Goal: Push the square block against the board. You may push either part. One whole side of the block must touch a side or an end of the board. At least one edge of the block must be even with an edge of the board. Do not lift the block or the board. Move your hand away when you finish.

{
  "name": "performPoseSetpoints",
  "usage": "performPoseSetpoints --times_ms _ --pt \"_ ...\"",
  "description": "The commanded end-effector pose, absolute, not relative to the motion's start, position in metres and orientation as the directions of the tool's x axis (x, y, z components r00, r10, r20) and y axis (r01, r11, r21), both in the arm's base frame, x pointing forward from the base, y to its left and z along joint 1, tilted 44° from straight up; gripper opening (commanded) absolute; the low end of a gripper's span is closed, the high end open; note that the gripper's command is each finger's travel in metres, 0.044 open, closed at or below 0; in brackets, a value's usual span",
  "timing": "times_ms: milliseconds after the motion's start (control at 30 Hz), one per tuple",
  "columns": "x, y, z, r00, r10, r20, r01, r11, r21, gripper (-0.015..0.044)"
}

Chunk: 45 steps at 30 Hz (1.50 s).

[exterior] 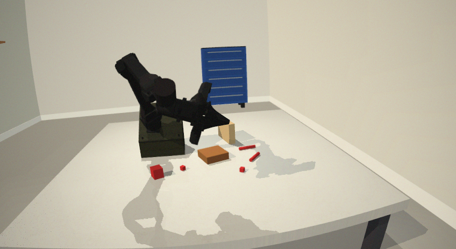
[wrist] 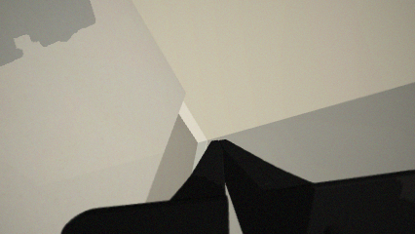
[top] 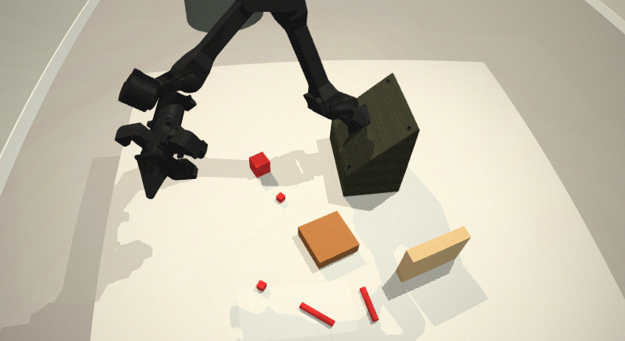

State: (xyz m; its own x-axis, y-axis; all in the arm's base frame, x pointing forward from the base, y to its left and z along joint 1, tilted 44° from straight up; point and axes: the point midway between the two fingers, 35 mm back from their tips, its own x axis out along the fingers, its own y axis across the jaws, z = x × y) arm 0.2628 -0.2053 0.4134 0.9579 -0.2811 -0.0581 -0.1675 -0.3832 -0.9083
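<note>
The flat orange square block (top: pixel 328 238) lies on the white table, right of centre. The tan board (top: pixel 434 253) stands on its long edge a short way to the block's right, with a gap between them. They also show in the exterior view, the block (exterior: pixel 213 154) in front of the board (exterior: pixel 227 132). My gripper (top: pixel 151 193) hangs in the air over the table's left part, far from the block, its fingers shut together with nothing between them. In the wrist view the shut fingertips (wrist: pixel 219 142) point at the room's walls and floor; neither block nor board shows there.
The arm's dark wooden base (top: pixel 374 136) stands behind the block. A red cube (top: pixel 259 163), two tiny red cubes (top: pixel 280 197) (top: pixel 261 286) and two red sticks (top: pixel 316 314) (top: pixel 369 303) lie around the block. A blue cabinet (exterior: pixel 223 75) stands by the far wall.
</note>
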Motion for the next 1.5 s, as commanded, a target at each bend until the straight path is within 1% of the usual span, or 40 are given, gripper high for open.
performPoseSetpoints --times_ms 0,267,567,833,1100,1467 --pt "0.280 -0.206 0.402 0.959 -0.263 -0.107 -0.180 -0.269 -0.946 0.0000" --pt "0.321 -0.200 0.367 0.949 -0.210 -0.235 -0.244 -0.015 -0.970 0.0000" --pt "0.367 -0.180 0.319 0.908 -0.141 -0.395 -0.353 0.253 -0.901 0.0000" --pt "0.401 -0.153 0.272 0.833 -0.088 -0.546 -0.453 0.456 -0.766 0.0000" --pt "0.429 -0.118 0.220 0.719 -0.052 -0.693 -0.522 0.618 -0.588 0.0000" --pt "0.454 -0.045 0.133 0.482 -0.049 -0.875 -0.552 0.758 -0.347 0.0000"
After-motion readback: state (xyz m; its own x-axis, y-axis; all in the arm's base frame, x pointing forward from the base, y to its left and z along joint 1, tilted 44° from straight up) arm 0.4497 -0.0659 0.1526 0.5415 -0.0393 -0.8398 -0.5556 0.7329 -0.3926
